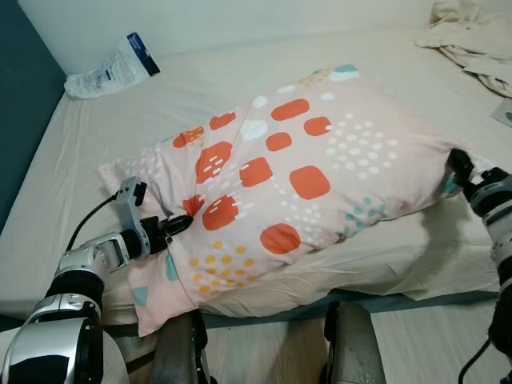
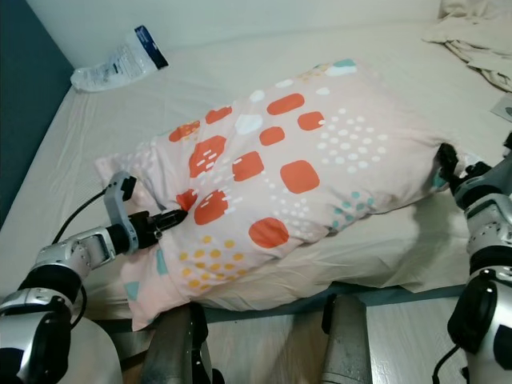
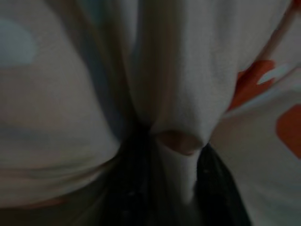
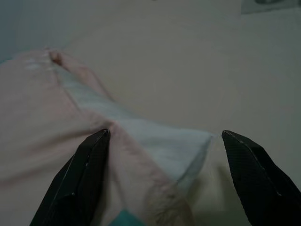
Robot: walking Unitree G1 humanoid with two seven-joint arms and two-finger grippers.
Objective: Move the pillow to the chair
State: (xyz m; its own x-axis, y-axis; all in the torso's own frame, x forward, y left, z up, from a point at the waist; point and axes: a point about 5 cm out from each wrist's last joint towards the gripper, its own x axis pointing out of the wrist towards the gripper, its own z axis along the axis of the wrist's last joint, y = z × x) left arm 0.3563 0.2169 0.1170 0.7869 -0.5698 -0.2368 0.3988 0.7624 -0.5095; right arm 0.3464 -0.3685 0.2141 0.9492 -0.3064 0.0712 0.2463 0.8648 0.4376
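Far left, near the wall: a white plastic packet with a dark blue end (image 1: 112, 70) lies on the bed (image 1: 96, 152), well apart from everything else. The bed carries a cream sheet and meets a dark teal wall (image 1: 20, 104) on the robot's left.

Lower left: the left gripper (image 1: 178, 226), on its silver arm with a black cable, presses into the near-left side of the pillow (image 1: 296, 160). In the left wrist view its two black fingers (image 3: 134, 188) stand narrowly apart with a fold of the pillow's cloth (image 3: 178, 117) pinched between them.

Centre: the pillow, pale pink with orange rounded patches, white dots and small teal marks, lies flat on the bed, slanting from the near-left edge toward the far right. Its near corner overhangs the mattress edge above the wooden floor (image 1: 432, 344).

Right: the right gripper (image 1: 458, 165) sits at the pillow's right end. In the right wrist view its fingers (image 4: 80, 179) are spread wide, one touching the pink cloth, with a pale corner of the pillowcase lying between them, ungripped.

Far right, top: rumpled cream bedding (image 1: 472, 40).
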